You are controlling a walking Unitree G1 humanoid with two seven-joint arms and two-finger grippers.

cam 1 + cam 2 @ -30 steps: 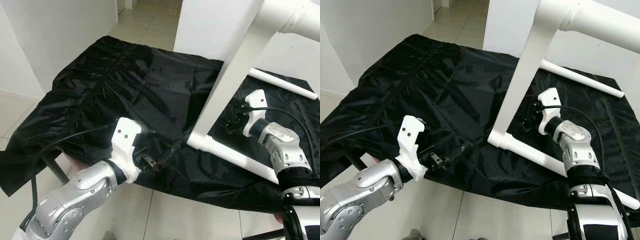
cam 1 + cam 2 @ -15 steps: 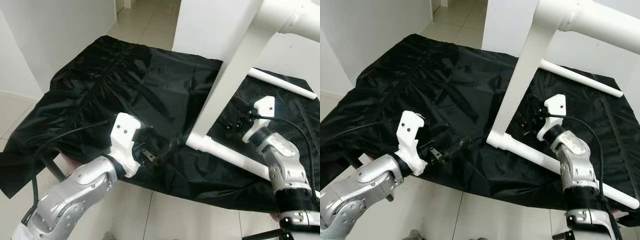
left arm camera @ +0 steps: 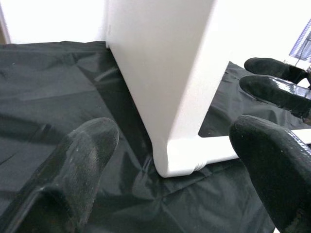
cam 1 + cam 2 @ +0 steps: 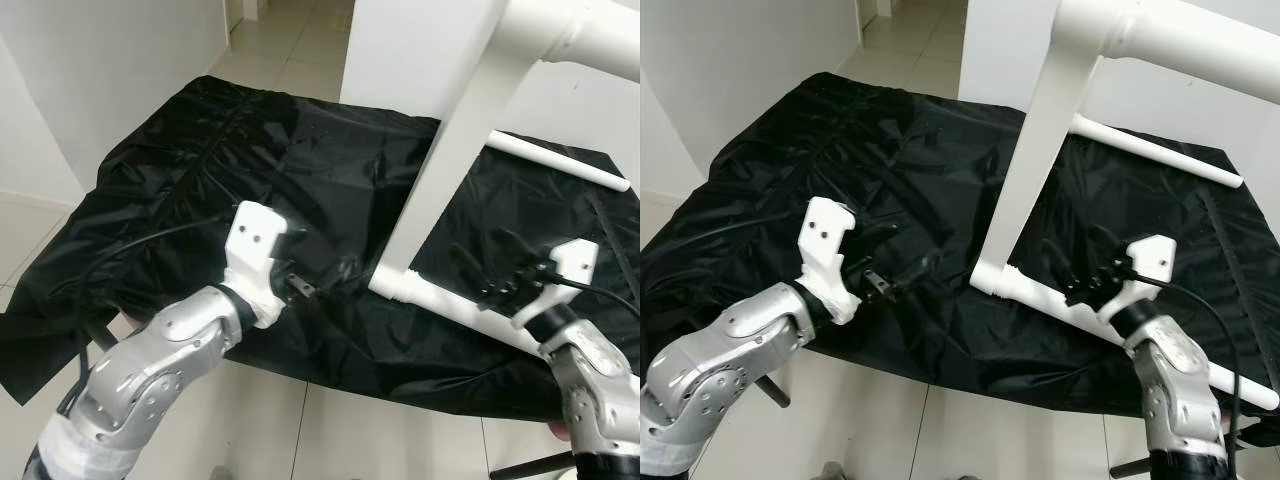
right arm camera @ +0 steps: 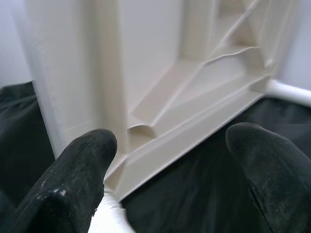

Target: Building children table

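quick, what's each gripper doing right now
Left gripper: open, holding nothing, beside the white table frame.
Right gripper: open, holding nothing, over the frame's lower bar.

Even, bright indoor light from overhead fills both eye views, which are sharp except for the moving grippers, with soft sheen on the creases of the black cloth and near-overexposed white on the table frame. A soft shadow falls on the floor tiles under the cloth's front edge. In the wrist views the black fingertips sit close to the lens and are fairly sharp, while the white frame behind them is in focus and mildly glaring.
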